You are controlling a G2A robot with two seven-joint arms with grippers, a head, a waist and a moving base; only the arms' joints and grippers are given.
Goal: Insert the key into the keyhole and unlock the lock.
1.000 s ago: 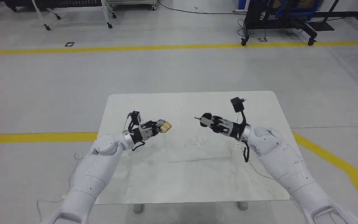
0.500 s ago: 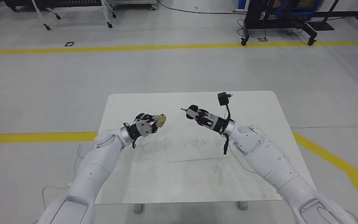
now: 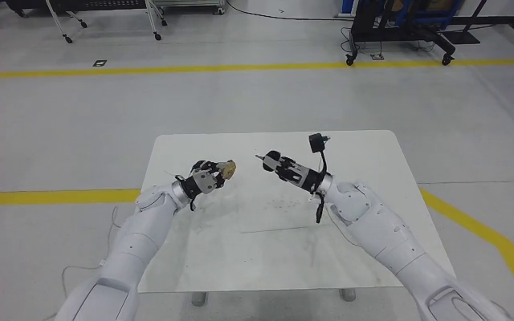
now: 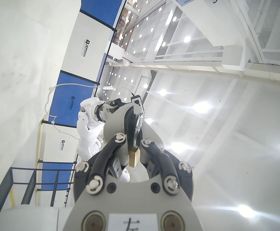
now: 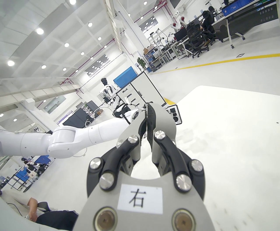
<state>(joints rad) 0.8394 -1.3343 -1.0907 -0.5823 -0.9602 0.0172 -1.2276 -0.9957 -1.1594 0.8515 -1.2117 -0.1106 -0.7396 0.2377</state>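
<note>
Above desk, L fingers clamp 1 brass padlock, R fingers pinch 1 key. Top view: gap betw. them; L wrist view: padlock edge-on.

This is looking like a large robotics lab in an industrial hall: yellow lines are running across the pale floor around a white bench, a wheeled frame is standing beyond, lamps are shining from a high ceiling, desks and office chairs are lining one side, and another humanoid robot is standing by a drawer cabinet
</note>
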